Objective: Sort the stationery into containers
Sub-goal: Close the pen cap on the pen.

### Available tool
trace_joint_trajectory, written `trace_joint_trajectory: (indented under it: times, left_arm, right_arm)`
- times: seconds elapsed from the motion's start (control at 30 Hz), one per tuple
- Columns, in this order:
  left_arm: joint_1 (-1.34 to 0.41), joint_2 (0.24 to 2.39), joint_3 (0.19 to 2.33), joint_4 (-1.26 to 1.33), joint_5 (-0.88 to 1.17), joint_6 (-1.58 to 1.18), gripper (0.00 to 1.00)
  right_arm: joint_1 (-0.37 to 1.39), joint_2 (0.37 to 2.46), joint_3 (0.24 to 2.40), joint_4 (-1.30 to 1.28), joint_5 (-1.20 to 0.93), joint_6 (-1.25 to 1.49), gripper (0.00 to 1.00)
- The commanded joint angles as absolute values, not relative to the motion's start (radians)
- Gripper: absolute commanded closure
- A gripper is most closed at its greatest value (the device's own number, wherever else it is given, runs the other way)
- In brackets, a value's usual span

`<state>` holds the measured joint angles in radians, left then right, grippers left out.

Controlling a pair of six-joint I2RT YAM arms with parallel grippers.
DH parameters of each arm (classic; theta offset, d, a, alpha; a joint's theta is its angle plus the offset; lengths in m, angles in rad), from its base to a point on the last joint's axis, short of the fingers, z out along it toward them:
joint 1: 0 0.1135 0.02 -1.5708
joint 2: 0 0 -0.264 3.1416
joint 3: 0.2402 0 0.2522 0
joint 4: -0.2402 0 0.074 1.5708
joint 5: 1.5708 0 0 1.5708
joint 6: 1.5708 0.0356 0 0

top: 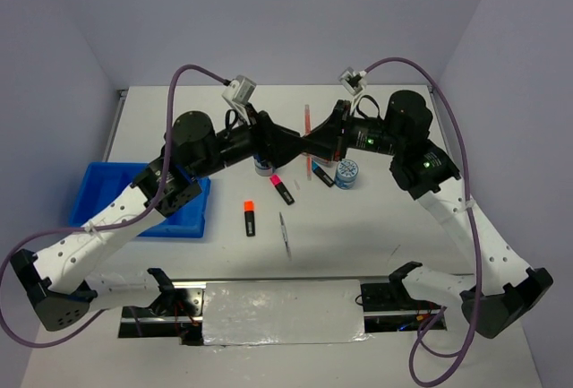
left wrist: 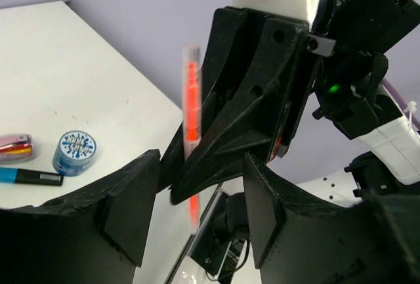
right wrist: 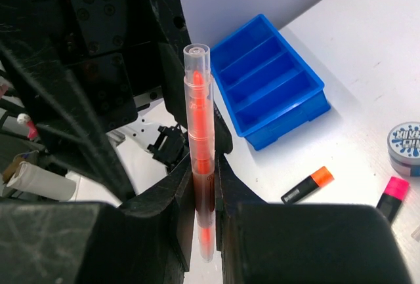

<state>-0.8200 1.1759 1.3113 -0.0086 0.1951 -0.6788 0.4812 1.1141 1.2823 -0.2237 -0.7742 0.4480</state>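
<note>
Nearest the arm bases, low in the top view, a thin grey pen (top: pixel 285 234) lies on the table (top: pixel 376 245), with an orange-capped highlighter (top: pixel 249 218) just to its left. Left of both sits the blue tray (right wrist: pixel 295 115). The right wrist view shows all three of its long compartments, and no piece shows in any of them.

Farther up the frame lie a pink-capped highlighter (top: pixel 281 188), a blue-capped highlighter (top: pixel 322 173) and a blue-white disc (top: pixel 346 173). A second disc (top: pixel 262 167) is partly hidden under the left arm. The left wrist view also shows a pink capsule case (left wrist: pixel 16 147) at its left edge.

Above this group, at the centre of the top view, the two wrists meet in the air. The right gripper (right wrist: pixel 203 179) is clamped on a clear pen (right wrist: pixel 199 100) with an orange-red core, which it holds level. The left gripper (left wrist: pixel 203 166) has its jaws spread wide on either side of the right gripper's fingers and grips nothing.

The sorting looks barely begun. One pen is lifted but well apart from the tray, and every other visible piece is on the table waiting to be carried over to the left.
</note>
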Motion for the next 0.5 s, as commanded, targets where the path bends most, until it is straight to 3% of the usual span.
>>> trace_joint_trajectory:
  times: [0.0,0.13,0.47]
  left_arm:
    - [-0.799,1.120,1.295,-0.018,0.172,-0.698,0.36]
    - [-0.740,1.068,1.279,-0.008,0.139,-0.729,0.36]
    - [-0.713,1.138,1.275,0.141,0.333,-0.785,0.37]
  right_arm:
    - [0.497,1.068,1.267,-0.126,-0.746,0.430,1.00]
    - [0.508,1.062,1.259,-0.158,-0.749,0.408,1.00]
    - [0.555,1.104,1.310,-0.215,-0.730,0.373,1.00]
